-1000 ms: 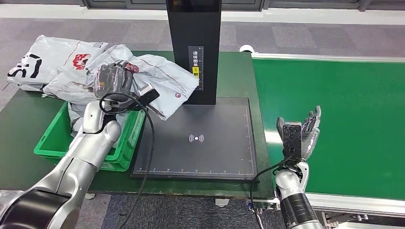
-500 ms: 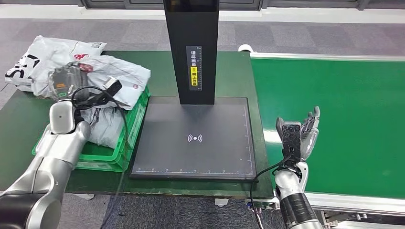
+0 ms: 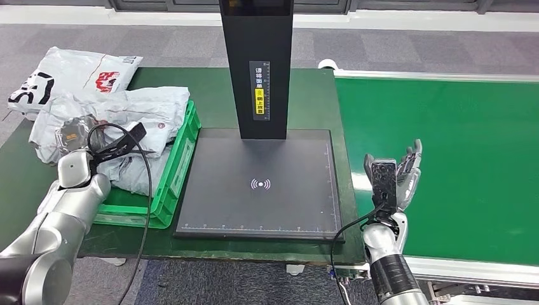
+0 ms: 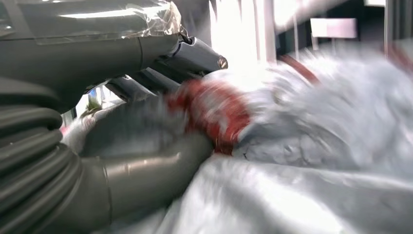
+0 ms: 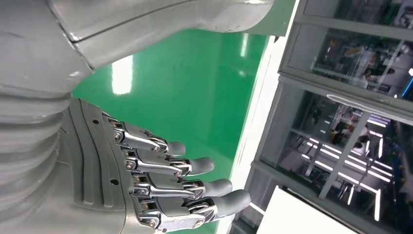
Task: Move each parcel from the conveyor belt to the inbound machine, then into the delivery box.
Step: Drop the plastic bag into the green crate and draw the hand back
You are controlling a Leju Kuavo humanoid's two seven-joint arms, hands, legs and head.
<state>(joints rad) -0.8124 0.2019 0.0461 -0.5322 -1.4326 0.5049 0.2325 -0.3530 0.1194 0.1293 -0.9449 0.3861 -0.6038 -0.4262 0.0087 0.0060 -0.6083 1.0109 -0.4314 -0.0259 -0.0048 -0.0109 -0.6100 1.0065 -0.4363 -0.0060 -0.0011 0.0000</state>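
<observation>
— Where is the parcel relative to the green box?

— The grey parcel (image 3: 136, 113) lies across the top of the green box (image 3: 166, 190), sagging into it and spilling over its far rim. My left hand (image 3: 71, 132) is on the parcel at the end farthest from the scanner; in the left wrist view my thumb (image 4: 146, 170) and fingers (image 4: 195, 51) open around a bunched fold of grey plastic with a red print, so I am letting it go.

— Anything else by the box?

— A second parcel (image 3: 70, 76), white with black and red print, lies on the desk (image 3: 311, 95) just beyond the box, touching the grey one. The inbound machine's dark plate (image 3: 260, 184) sits right beside the box, with its black column (image 3: 257, 63) rising from the plate's far edge.

— And your right hand?

— My right hand (image 3: 394, 178) hovers on the far side of the plate from the box, over the near edge of the green conveyor belt (image 3: 457, 146). It holds nothing; the fingers (image 5: 190, 165) are apart and only lightly bent.
</observation>
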